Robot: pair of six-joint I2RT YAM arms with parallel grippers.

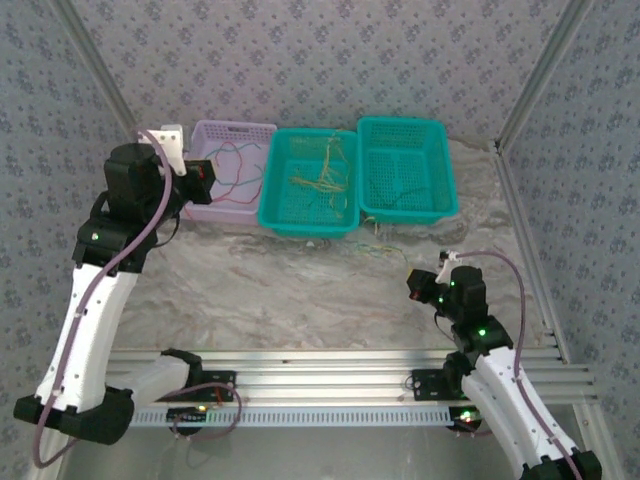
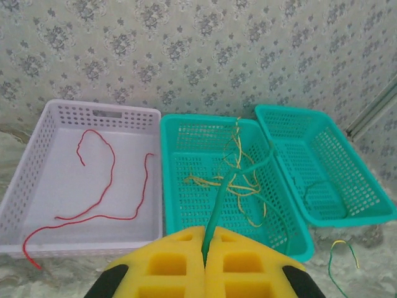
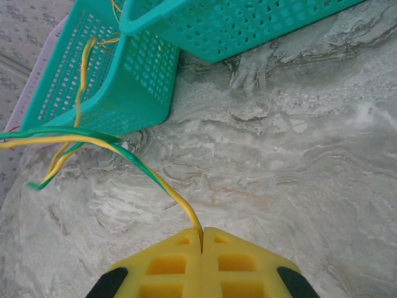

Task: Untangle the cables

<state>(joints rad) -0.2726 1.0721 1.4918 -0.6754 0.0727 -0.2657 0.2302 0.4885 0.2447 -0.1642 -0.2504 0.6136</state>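
Note:
My left gripper (image 2: pixel 205 233) is shut on a green cable (image 2: pixel 218 202). That cable hangs free, clear of a tangle of yellow and orange cables (image 2: pixel 239 180) in the middle teal basket (image 2: pixel 170 186). From above, the left gripper (image 1: pixel 200 175) hangs over the lilac basket (image 1: pixel 235 128), where red cables (image 2: pixel 108 186) lie loose. My right gripper (image 3: pixel 202 231) is shut on a yellow-and-green cable (image 3: pixel 144 169) that stretches left toward the teal basket's corner (image 3: pixel 99 99). In the top view the right gripper (image 1: pixel 418 285) is low over the table, in front of the baskets.
A second teal basket (image 2: pixel 322 167) stands at the right, with a thin dark wire in it. The yellow-green cable in my right gripper hangs over the marble table (image 3: pixel 298 161) in front of the baskets. Patterned walls and metal rails (image 1: pixel 530 230) close in the workspace.

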